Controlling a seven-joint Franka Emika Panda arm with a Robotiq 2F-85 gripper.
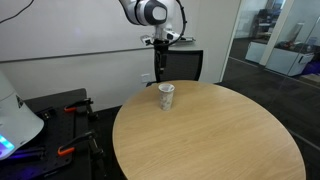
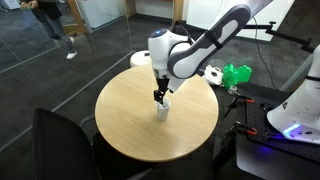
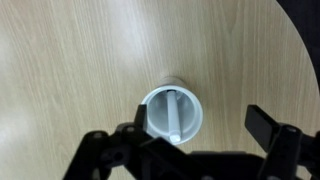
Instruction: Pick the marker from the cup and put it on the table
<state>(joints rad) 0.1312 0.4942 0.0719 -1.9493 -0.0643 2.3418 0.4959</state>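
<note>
The small whitish cup stands upright on the round tan wood-grain table, towards its edge; it shows in both exterior views. In the wrist view I look straight down into the cup. The white marker leans inside it. The table fills the rest of that view. My gripper is open and empty. It hangs well above the cup; in the wrist view one finger shows beside the rim and the other well off to the side. It also shows over the cup in both exterior views.
A black chair stands behind the table; it is the near one in the exterior view. A black cart with orange-handled tools, a white machine and a green object stand to one side. A person walks far off.
</note>
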